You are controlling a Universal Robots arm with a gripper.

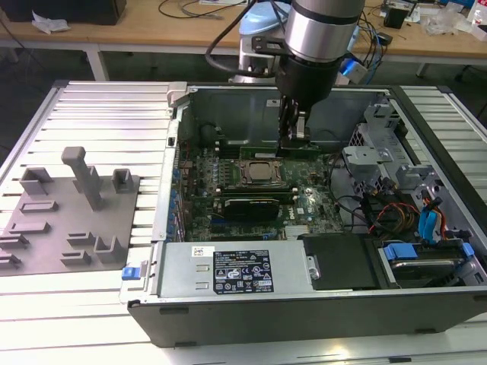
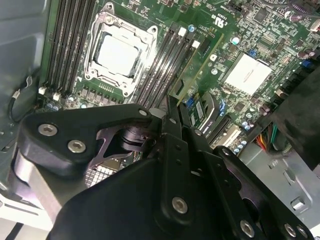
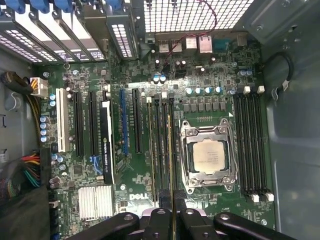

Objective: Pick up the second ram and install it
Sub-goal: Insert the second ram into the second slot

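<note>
My gripper point(image 1: 293, 143) reaches down into the open computer case, just on the near side of the CPU socket point(image 1: 259, 173). It is shut on the second ram point(image 2: 202, 65), a thin green-edged strip standing on edge. In the first wrist view the second ram point(image 3: 170, 160) runs from between the fingertips of the gripper point(image 3: 172, 216) along the memory slots point(image 3: 160, 150) beside the CPU socket point(image 3: 207, 157). In the exterior view the second ram point(image 1: 308, 149) shows as a low green strip under the gripper. Whether it sits fully in a slot I cannot tell.
A grey moulded tray point(image 1: 68, 220) lies at the exterior view's left, outside the case. The power supply point(image 1: 236, 270) lines the near case edge. Cables and drive bays point(image 1: 411, 220) crowd the exterior view's right. More memory slots point(image 3: 252, 145) flank the socket's other side; expansion slots point(image 3: 92, 130) lie on the second ram's side.
</note>
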